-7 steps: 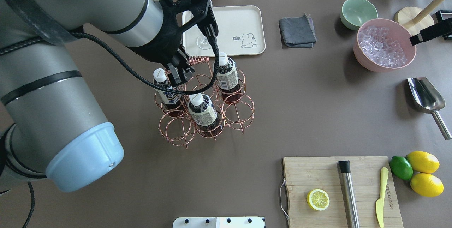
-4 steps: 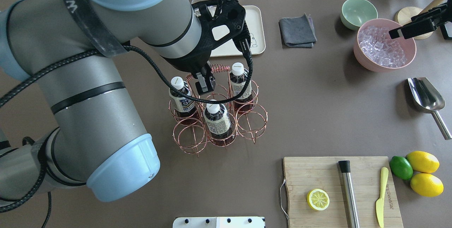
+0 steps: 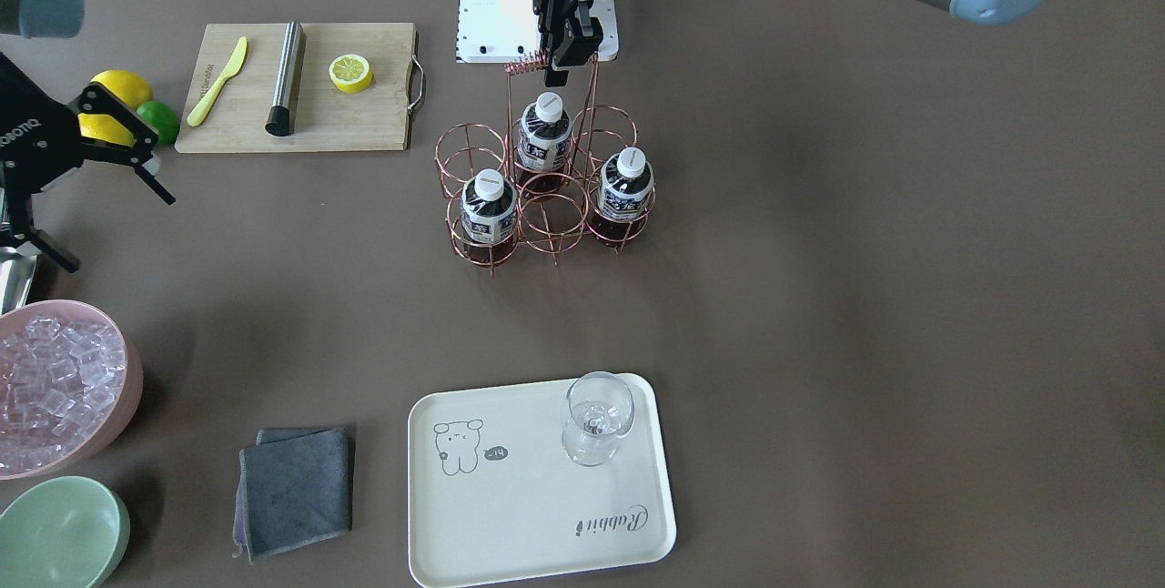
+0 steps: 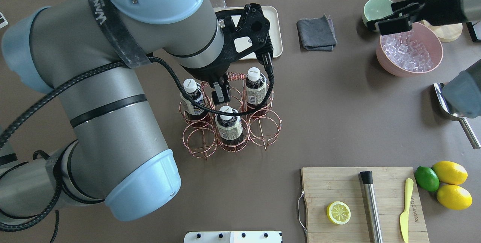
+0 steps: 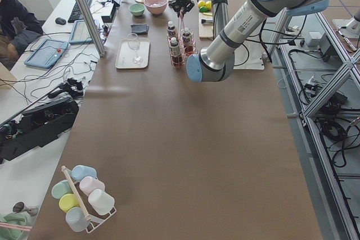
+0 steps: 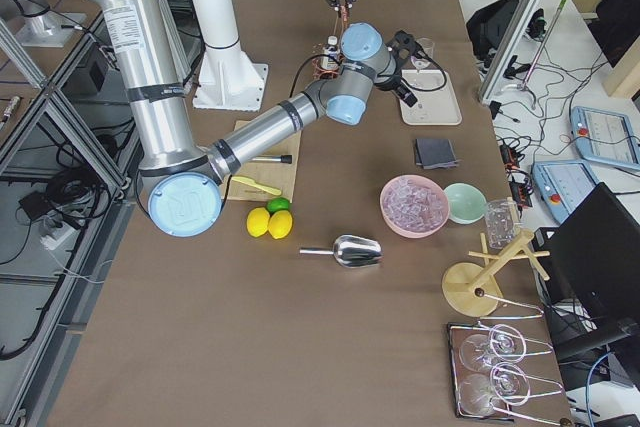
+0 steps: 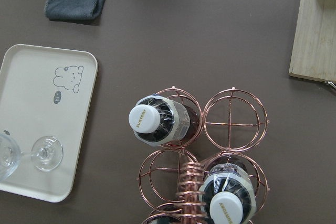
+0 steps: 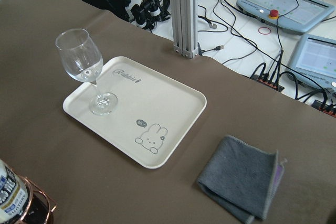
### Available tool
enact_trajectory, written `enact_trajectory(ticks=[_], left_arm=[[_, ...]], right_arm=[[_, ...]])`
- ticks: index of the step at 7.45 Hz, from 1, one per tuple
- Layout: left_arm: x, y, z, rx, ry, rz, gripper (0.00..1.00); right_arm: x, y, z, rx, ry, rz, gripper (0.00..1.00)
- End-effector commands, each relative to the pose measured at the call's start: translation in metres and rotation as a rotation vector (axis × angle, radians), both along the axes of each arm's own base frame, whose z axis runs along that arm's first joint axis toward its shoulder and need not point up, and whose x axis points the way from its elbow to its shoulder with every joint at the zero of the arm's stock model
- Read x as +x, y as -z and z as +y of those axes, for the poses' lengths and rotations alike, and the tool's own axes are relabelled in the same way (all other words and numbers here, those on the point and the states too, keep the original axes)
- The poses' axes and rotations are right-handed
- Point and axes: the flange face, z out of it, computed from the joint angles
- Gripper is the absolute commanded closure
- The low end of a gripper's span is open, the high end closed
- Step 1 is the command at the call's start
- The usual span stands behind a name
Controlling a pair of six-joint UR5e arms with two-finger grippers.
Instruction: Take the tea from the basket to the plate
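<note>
Copper-wire basket (image 4: 265,134) gripped at the handle by left tool (image 4: 221,94), tea (image 4: 228,126) upright in its rings, three bottles. Right tool (image 4: 384,18) spread wide above ice bowl (image 4: 391,66). Plate (image 3: 546,515) well apart, holding a glass (image 3: 596,415).

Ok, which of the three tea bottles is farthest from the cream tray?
The tea bottle nearest the robot, standing alone in its row; the other two share the row one step closer to the tray.

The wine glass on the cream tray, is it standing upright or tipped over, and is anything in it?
Upright and apparently empty. The wine glass stands on its foot on the tray, bowl above the stem, with no liquid visible.
</note>
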Motion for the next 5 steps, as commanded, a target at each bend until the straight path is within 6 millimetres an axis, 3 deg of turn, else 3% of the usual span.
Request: enact_trajectory(ticks=[1,3,5], left_arm=[[0.011,-0.001,0.008,0.014,-0.013,-0.014,1.0],[0.022,-0.004,0.015,0.026,-0.014,-0.029,1.0],[0.022,-0.003,0.015,0.03,-0.011,-0.03,1.0]], right_arm=[[-0.102,0.03,0.04,0.054,-0.071,-0.135,0.0],[-0.129,0.04,0.056,0.043,-0.076,-0.204,0.0],[-0.158,0.033,0.065,0.044,-0.106,-0.194,0.0]])
